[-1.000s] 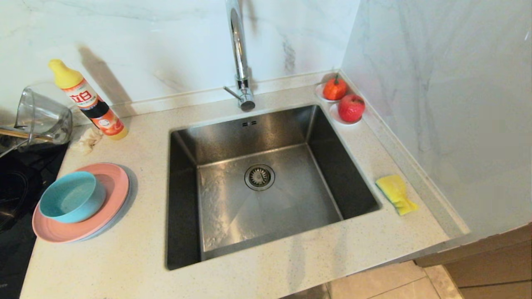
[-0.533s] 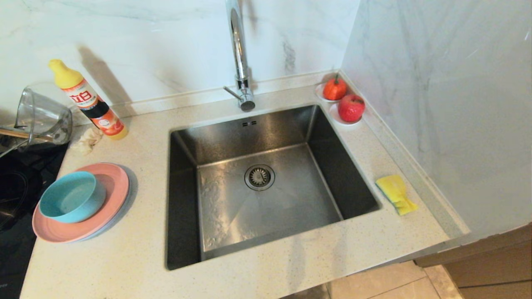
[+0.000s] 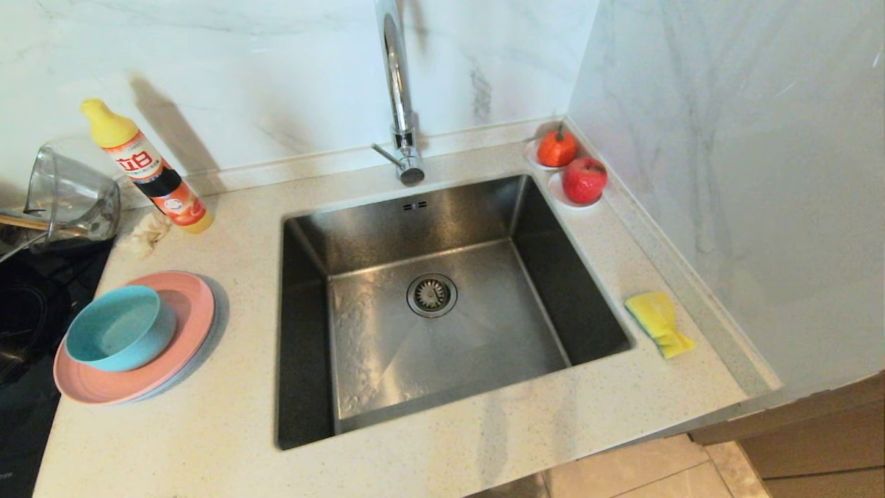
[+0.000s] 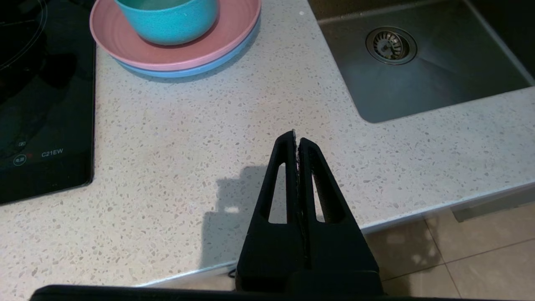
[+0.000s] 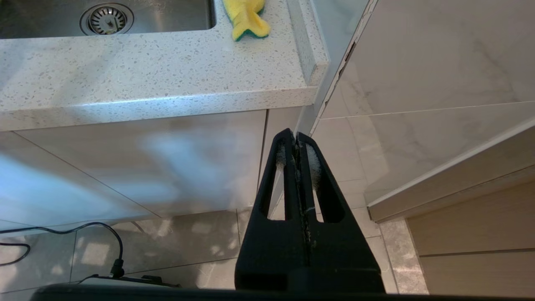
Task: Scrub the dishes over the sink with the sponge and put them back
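Observation:
A teal-blue bowl point(image 3: 119, 328) sits on a pink plate point(image 3: 181, 325), which lies on a grey-blue plate point(image 3: 207, 342); the stack is on the counter left of the sink point(image 3: 373, 228). The yellow sponge point(image 3: 657, 321) with its green layer lies on the counter right of the sink. Neither arm shows in the head view. My left gripper point(image 4: 296, 137) is shut and empty, low over the counter's front part, well short of the bowl point(image 4: 167, 19). My right gripper point(image 5: 293, 134) is shut and empty, beyond the counter's front edge, away from the sponge point(image 5: 246, 19).
A chrome faucet point(image 3: 397, 90) rises behind the sink. A dish-soap bottle point(image 3: 148, 169), a crumpled rag point(image 3: 144, 234) and a glass jug point(image 3: 66, 194) stand at the back left beside a black cooktop point(image 3: 28, 325). Two red fruits point(image 3: 584, 178) sit in the back right corner, by a marble wall.

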Motion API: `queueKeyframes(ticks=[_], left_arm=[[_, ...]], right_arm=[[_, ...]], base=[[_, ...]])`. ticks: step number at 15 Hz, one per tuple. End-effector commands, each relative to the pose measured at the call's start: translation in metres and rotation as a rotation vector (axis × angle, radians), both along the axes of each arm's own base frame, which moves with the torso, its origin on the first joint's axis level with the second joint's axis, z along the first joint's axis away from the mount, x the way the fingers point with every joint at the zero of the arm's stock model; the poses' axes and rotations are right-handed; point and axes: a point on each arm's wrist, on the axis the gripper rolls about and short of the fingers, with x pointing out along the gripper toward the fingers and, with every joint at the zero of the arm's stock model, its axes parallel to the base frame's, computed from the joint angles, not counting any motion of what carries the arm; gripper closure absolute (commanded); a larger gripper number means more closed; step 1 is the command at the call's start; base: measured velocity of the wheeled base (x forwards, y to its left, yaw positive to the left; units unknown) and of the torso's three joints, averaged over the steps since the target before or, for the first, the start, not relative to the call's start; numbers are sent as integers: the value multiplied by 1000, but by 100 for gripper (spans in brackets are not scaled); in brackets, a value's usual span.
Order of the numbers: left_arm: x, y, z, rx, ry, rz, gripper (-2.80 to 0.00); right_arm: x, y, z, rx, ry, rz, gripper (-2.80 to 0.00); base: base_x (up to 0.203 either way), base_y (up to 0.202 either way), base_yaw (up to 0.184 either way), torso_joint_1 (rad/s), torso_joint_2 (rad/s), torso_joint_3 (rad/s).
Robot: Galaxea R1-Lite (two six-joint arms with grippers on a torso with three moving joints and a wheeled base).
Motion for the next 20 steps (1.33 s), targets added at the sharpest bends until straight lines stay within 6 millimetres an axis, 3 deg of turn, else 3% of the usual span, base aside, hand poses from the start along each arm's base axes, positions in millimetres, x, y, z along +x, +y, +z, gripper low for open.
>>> queueKeyframes(ticks=[1, 20], left_arm=[[0, 0, 0, 0, 1, 0, 0], [0, 0, 0, -1, 1, 0, 0]], right_arm=[[0, 0, 0, -1, -1, 1, 0], [0, 0, 0, 68, 2, -8, 0]], base=[[0, 0, 0, 0, 0, 0], [0, 0, 0, 0, 0, 0]])
